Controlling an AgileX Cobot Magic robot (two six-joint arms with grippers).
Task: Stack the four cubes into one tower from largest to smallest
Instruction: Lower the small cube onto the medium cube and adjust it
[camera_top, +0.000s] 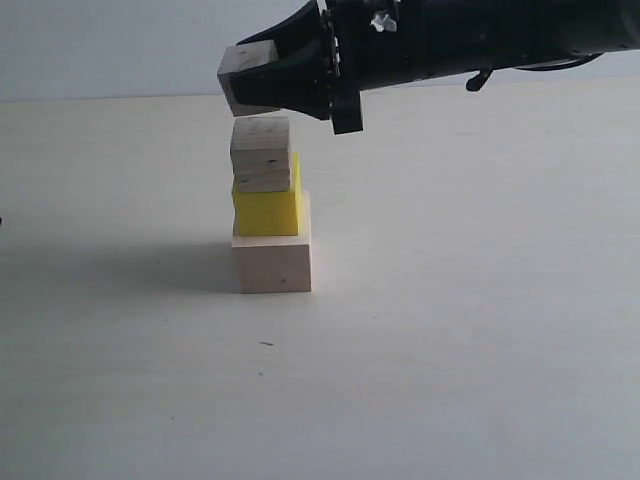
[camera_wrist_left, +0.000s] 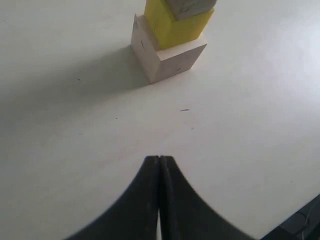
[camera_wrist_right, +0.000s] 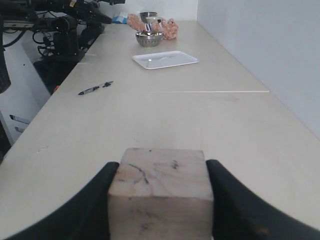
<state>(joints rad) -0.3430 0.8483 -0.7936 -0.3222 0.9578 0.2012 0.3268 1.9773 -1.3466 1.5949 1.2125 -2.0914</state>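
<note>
Just above the tower, the right gripper reaches in from the right and is clamped on a wooden cube, one jaw against each side face. The right wrist view shows dark crack marks on that cube's top face.

The held cube hangs a little left of the tower's centre line. Its underside is about level with the top of the grainy wooden cube that crowns the stack; the two do not touch. Under the grainy cube sit the yellow cube and then the pale base cube, which rests on the surface.

The left gripper is closed, jaw tips pressed together with nothing between them, well above the surface and well apart from the tower.

Open surface spreads on every side of the tower, with a wall behind it. Far along the surface lie a pen, a white tray and a metal bowl, all well apart from the right gripper.
</note>
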